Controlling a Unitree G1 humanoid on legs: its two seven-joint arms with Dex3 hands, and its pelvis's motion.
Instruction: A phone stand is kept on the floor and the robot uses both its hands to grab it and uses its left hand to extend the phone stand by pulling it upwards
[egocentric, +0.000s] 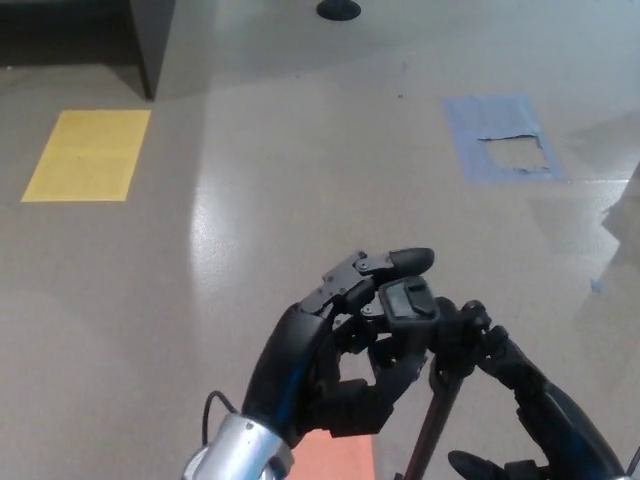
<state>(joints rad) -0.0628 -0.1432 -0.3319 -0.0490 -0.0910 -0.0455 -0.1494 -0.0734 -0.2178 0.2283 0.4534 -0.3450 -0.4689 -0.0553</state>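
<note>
The phone stand (425, 330) is clasped by the left hand (330, 365) — the right hand's (530, 400) grip cannot be told; slippage is risked if pulled off-axis.

The black phone stand (425, 345) stands upright, its clamp head tilted at top, thin pole descending below.

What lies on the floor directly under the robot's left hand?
An orange patch on the floor shows beneath the left hand, beside the phone stand pole. The hand and wrist cover its upper part; the stand's base is out of view.
</note>
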